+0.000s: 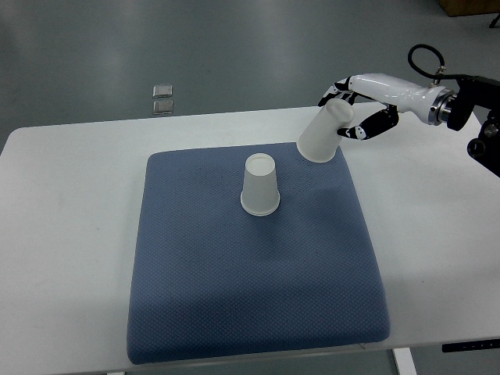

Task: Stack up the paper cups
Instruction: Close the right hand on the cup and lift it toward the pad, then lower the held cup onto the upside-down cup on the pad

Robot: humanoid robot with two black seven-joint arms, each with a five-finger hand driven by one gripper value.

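Note:
A white paper cup (260, 185) stands upside down near the middle of the blue mat (250, 289). My right hand (353, 109) comes in from the right edge and is shut on a second white paper cup (323, 131). That cup is tilted, mouth pointing down and left, held over the mat's far right corner. It is to the right of and beyond the standing cup, apart from it. The left arm does not show.
The mat lies on a white table (70, 234). Two small shiny squares (163, 98) lie on the grey floor beyond the table's far edge. A black cable (426, 55) loops above my right wrist.

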